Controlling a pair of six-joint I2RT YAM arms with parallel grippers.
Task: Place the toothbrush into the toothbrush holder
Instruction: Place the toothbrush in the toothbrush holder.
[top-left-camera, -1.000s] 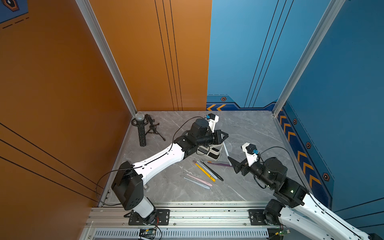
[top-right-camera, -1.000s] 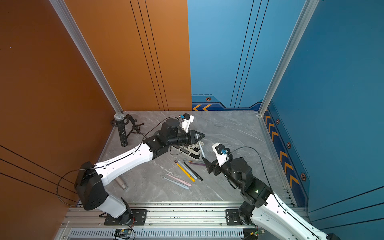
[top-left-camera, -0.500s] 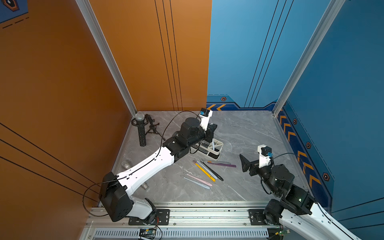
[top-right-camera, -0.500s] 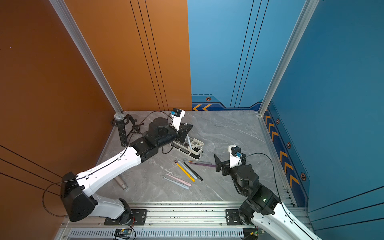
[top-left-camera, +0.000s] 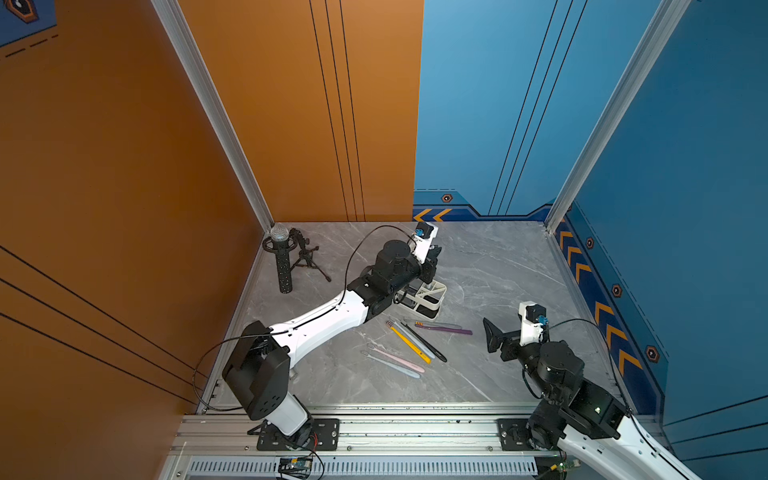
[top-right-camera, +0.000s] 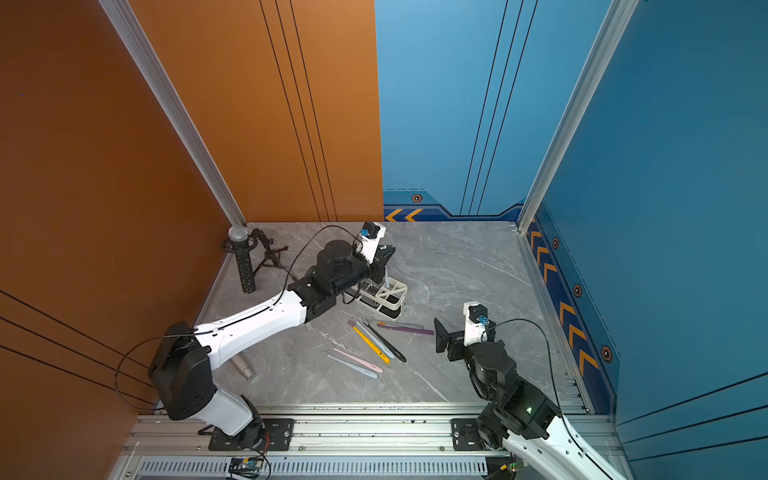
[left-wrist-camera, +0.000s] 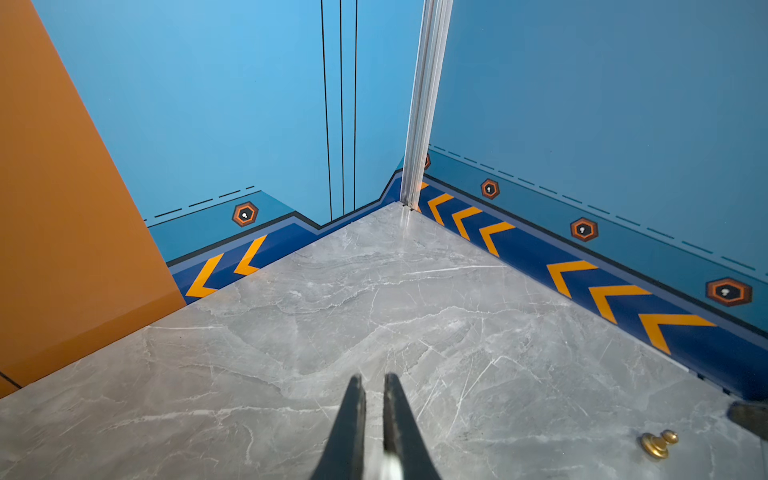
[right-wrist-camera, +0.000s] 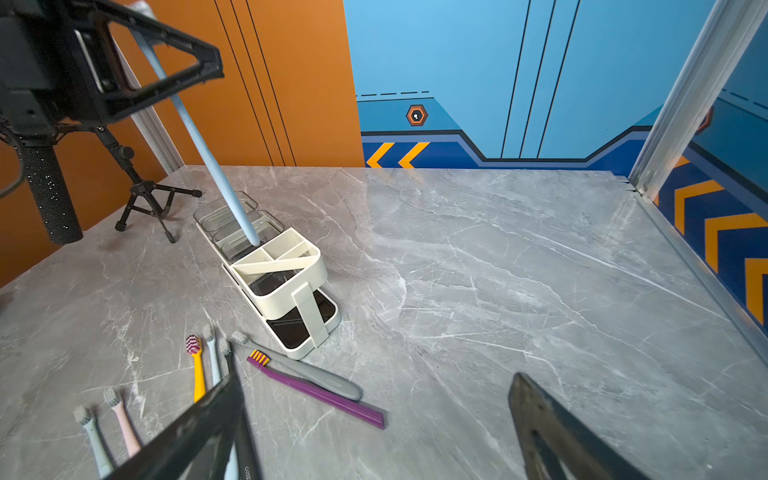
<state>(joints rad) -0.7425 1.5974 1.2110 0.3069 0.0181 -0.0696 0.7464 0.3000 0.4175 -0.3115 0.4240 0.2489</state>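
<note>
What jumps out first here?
The left gripper is shut on a light-blue toothbrush, held steeply with its lower end still above the white toothbrush holder mid-table. Nearer the robot, loose toothbrushes lie fanned out, with the right gripper open beside them.

toothbrush holder (top-left-camera: 436, 302) half behind left arm (top-left-camera: 324, 318), toothbrush (right-wrist-camera: 196, 137) head unclear

There's the left gripper (top-left-camera: 432, 259) hanging right over the white toothbrush holder (top-left-camera: 430, 299), mid-frame. Loose toothbrushes (top-left-camera: 409, 341) lie just below on the bench (top-left-camera: 498, 266), and the right gripper (top-left-camera: 494, 341) gapes wide, lower right.
</note>
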